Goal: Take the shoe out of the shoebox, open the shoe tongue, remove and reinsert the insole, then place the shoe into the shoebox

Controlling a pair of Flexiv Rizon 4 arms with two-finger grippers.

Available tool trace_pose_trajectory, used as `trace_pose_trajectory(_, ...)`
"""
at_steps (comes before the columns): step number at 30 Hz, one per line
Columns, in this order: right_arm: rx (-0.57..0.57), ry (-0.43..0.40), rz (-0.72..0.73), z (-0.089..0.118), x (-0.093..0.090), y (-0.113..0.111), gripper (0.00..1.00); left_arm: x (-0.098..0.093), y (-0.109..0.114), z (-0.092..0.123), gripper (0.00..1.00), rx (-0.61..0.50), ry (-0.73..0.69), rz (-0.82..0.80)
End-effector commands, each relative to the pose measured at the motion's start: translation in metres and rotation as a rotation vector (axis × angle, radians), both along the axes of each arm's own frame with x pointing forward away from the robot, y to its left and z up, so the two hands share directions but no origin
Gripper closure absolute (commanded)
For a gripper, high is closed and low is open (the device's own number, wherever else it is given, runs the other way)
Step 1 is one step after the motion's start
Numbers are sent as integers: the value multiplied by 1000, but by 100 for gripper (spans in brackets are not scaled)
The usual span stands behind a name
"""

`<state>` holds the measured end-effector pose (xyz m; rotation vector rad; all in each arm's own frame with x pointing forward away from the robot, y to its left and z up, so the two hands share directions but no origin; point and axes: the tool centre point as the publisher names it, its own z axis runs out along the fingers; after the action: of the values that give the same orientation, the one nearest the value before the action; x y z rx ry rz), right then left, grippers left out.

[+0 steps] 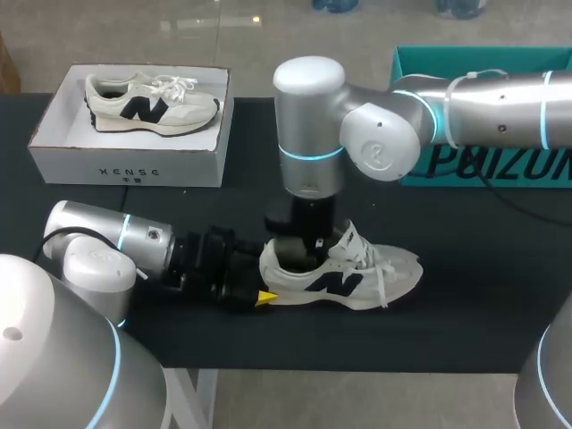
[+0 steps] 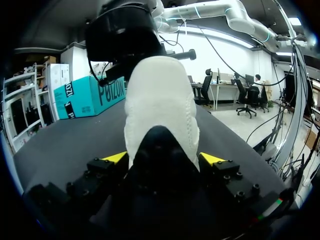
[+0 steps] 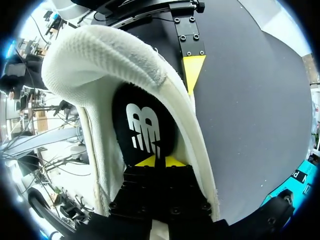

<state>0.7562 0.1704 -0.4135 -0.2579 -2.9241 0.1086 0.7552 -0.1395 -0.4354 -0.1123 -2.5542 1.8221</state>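
The shoe [image 1: 344,277] sits on the table [image 1: 465,304], outside the shoebox [image 1: 130,165]. My left gripper [image 2: 162,159] clamps its heel to steady it, while my right gripper [image 3: 160,161], tips together, reaches inside onto the insole [image 3: 145,127] — whether it's pinching it, I can't tell.

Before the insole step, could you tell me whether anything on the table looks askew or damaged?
Nothing stands out: the cream sneaker with a navy logo stands upright, heel clamped by the left gripper, right gripper inside its opening.
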Motion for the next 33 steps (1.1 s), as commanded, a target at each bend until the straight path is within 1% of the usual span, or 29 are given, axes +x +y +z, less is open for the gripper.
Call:
trace_pose_trajectory(1, -2, 26, 2, 0, -8, -10, 100, 3, -2, -5, 100, 1, -1, 5)
trace_pose_trajectory(5, -5, 34, 1, 11, -11, -14, 100, 3, -2, -5, 100, 1, -1, 5)
trace_pose_trajectory(12, -11, 4, -27, 33, -11, -20, 100, 3, -2, -5, 100, 1, -1, 5)
trace_pose_trajectory(23, -30, -56, -58, 57, 5, -27, 100, 3, -2, -5, 100, 1, -1, 5)
trace_pose_trajectory(29, -21, -90, -92, 64, 13, -36, 100, 3, -2, -5, 100, 1, -1, 5)
trace_pose_trajectory(33, 8, -116, -105, 65, 19, -36, 100, 3, -2, -5, 100, 1, -1, 5)
